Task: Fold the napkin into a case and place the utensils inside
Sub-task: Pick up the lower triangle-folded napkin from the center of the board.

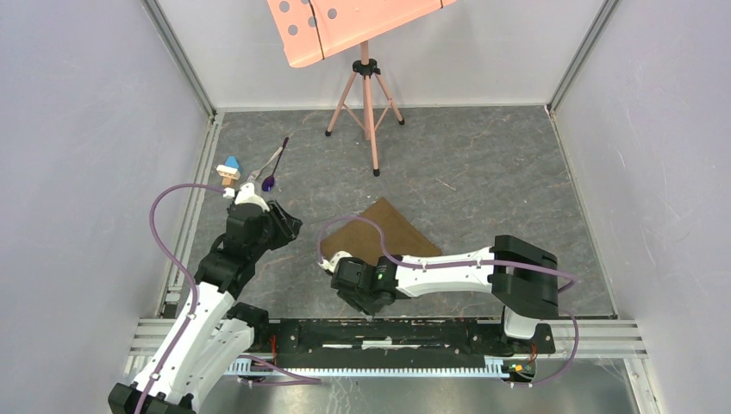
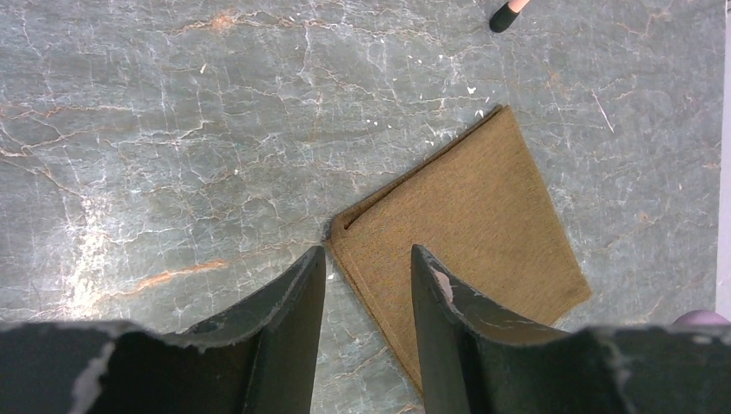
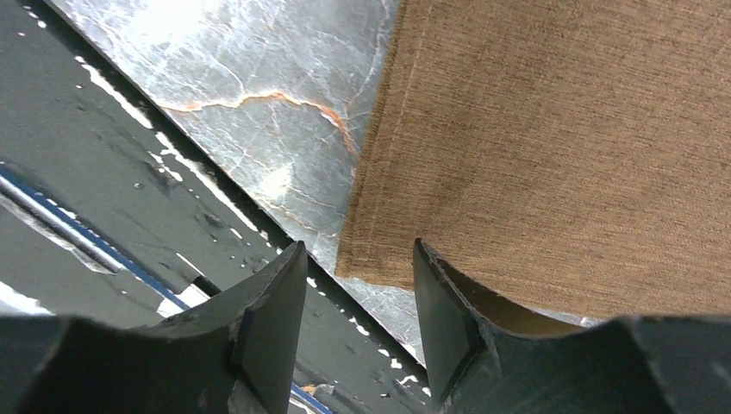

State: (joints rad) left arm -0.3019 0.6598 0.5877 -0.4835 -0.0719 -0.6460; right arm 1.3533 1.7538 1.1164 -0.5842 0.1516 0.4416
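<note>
The napkin [image 1: 390, 231] lies on the table as an olive-brown folded cloth with layered edges. It also shows in the left wrist view [image 2: 470, 216] and the right wrist view [image 3: 560, 147]. My left gripper [image 1: 293, 228] is open and empty, and its jaws [image 2: 366, 259] hover to the left of the napkin's left corner. My right gripper [image 1: 349, 291] is open and empty, above the napkin's near corner [image 3: 358, 254] by the table's front edge. The silver fork [image 1: 265, 165] and the purple-bowled spoon [image 1: 271, 177] lie together at the back left, apart from both grippers.
A small blue, white and tan toy block [image 1: 228, 168] sits beside the utensils near the left wall. A pink music stand on a tripod [image 1: 367, 95] stands at the back; one foot shows in the left wrist view [image 2: 507, 14]. The black front rail [image 3: 103, 172] runs close to the right gripper.
</note>
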